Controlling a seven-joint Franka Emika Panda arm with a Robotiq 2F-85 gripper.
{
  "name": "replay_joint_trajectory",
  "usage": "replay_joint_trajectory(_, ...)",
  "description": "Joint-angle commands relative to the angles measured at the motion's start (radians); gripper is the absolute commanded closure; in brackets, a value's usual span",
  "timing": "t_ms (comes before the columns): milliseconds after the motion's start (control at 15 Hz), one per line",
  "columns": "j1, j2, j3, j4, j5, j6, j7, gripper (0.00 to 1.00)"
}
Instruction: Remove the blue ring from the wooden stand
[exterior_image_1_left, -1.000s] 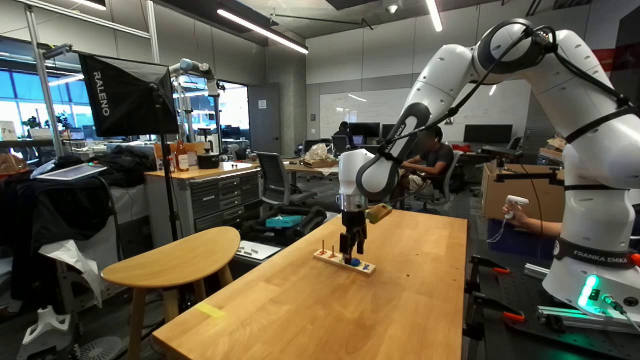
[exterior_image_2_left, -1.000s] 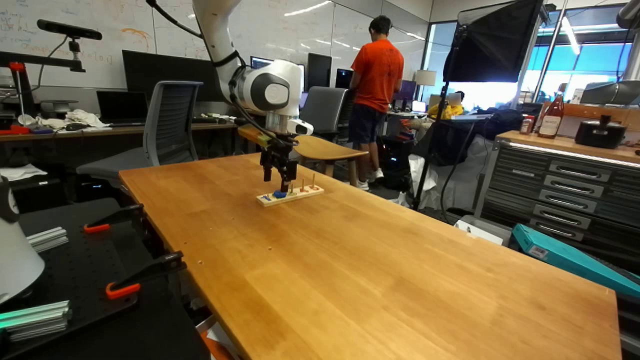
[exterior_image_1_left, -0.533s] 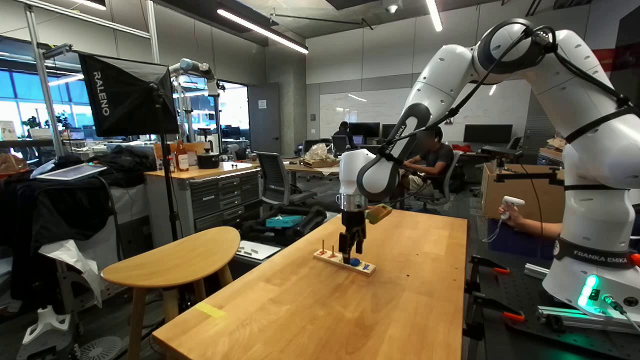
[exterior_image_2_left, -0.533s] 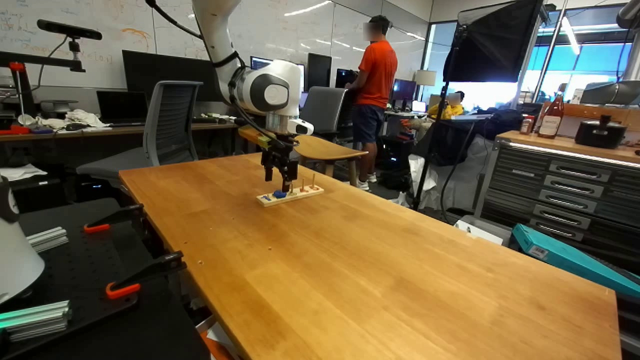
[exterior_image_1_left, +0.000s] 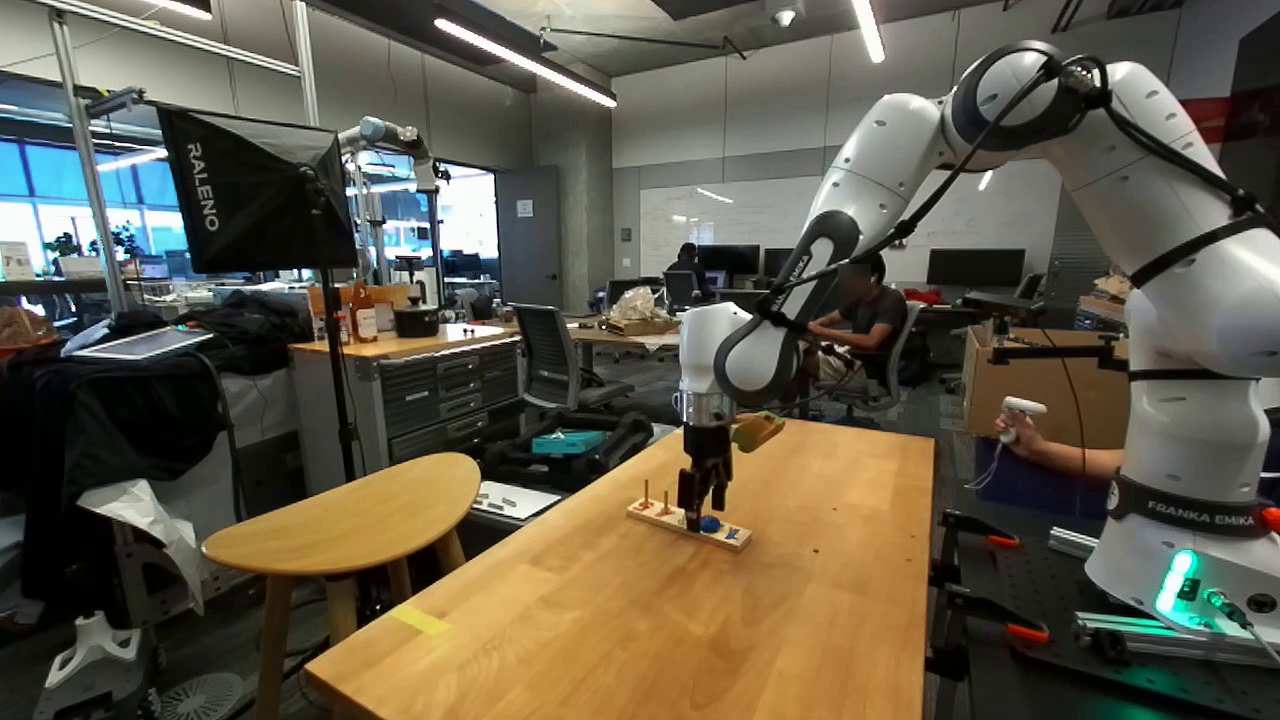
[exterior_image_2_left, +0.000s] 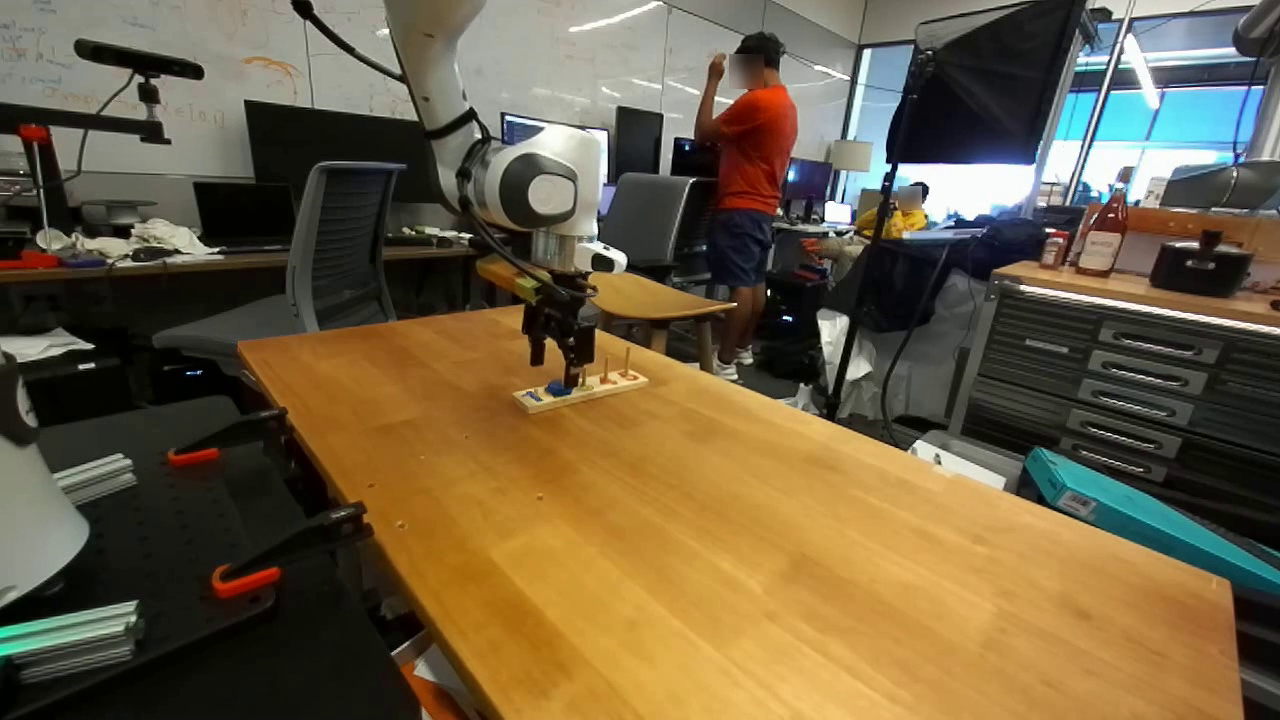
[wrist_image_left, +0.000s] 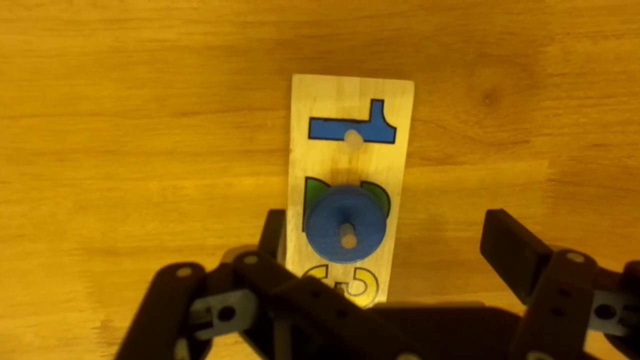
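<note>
The wooden stand (wrist_image_left: 352, 90) is a pale strip with upright pegs and painted numerals. It lies on the tabletop in both exterior views (exterior_image_1_left: 662, 520) (exterior_image_2_left: 600, 391). The blue ring (wrist_image_left: 327, 225) is a thick disc around the peg over the green 2; the peg tip sticks out above it. It also shows in both exterior views (exterior_image_1_left: 710, 524) (exterior_image_2_left: 558, 389). My gripper (wrist_image_left: 390, 240) is open and empty, pointing down above the stand (exterior_image_1_left: 706, 508) (exterior_image_2_left: 556, 366). In the wrist view the left finger is close to the stand's left edge; the right finger is farther from the ring.
Other thin pegs (exterior_image_1_left: 646, 492) stand toward the stand's far end, beside the gripper. A bare peg (wrist_image_left: 353, 139) stands at the blue 1. The wooden tabletop (exterior_image_1_left: 800, 600) has clamps (exterior_image_1_left: 1000, 620) along one edge. A wooden stool (exterior_image_1_left: 350, 515) stands beside it.
My gripper shifts slightly and is now a little lower over the stand. The fingers stay apart. The ring and stand have not moved.
</note>
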Motion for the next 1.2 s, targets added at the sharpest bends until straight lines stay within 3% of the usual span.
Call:
replay_joint_trajectory(0,-0.005,0.003,0.003,-0.004,0.021,0.026,-0.011,0.00)
replay_joint_trajectory(67,-0.004,0.005,0.002,-0.003,0.019,0.028,-0.011,0.02)
replay_joint_trajectory(133,-0.003,0.006,0.001,-0.003,0.018,0.030,-0.010,0.27)
replay_joint_trajectory(267,-0.003,0.011,0.001,-0.002,0.017,0.031,-0.011,0.28)
replay_joint_trajectory(733,-0.007,0.023,-0.004,0.004,0.015,0.033,-0.014,0.81)
replay_joint_trajectory(1133,-0.015,-0.033,-0.002,0.001,0.013,-0.002,-0.030,0.81)
